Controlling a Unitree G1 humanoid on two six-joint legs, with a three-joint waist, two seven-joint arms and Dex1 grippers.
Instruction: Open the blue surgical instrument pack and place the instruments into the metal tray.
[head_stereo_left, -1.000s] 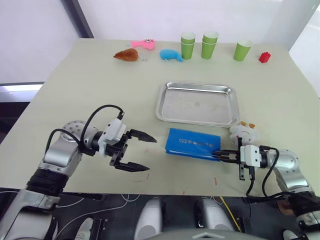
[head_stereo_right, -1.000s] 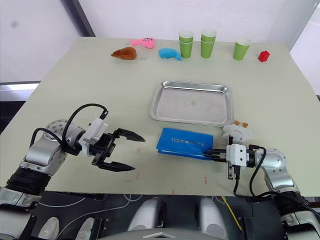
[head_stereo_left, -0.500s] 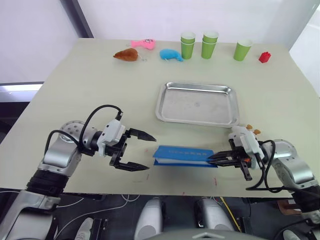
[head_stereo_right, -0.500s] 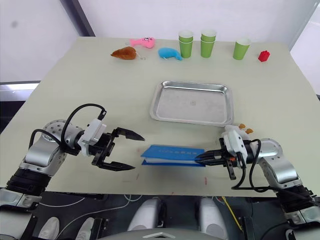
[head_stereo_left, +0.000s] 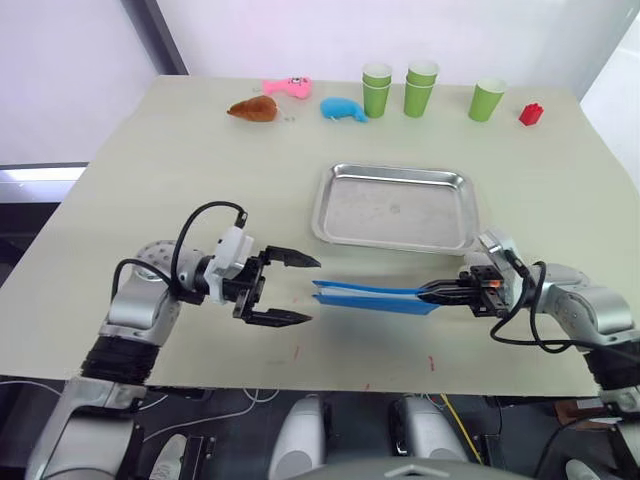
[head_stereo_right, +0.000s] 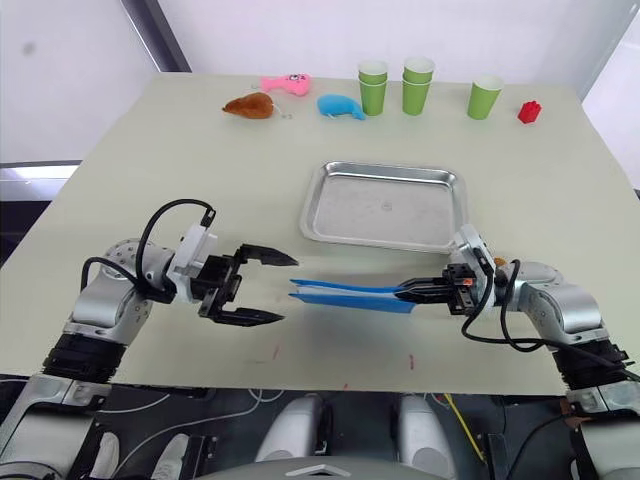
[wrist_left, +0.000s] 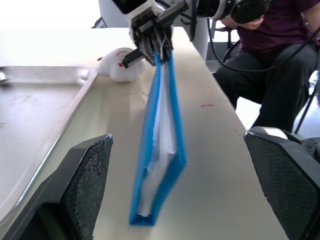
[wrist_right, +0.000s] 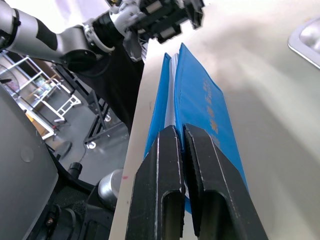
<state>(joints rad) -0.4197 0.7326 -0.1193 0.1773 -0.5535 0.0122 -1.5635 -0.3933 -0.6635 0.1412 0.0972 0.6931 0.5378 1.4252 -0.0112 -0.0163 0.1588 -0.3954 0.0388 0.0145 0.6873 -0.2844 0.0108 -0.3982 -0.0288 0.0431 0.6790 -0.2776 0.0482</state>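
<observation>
Right jaws (head_stereo_left: 432, 293) pinch the closed pack (head_stereo_left: 372, 296) on edge; left jaws (head_stereo_left: 295, 288) gape; tray (head_stereo_left: 394, 208) empty, opening undone.

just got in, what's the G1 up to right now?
The right end effector is shut on one end of the flat blue fabric surgical instrument pack, holding it on edge above the table, in front of the shallow shiny steel tray. The pack is not opened out, only slightly parted, with pale lining showing between its covers. The left end effector is open, facing the pack's free end without touching it. The tray holds no instruments.
</observation>
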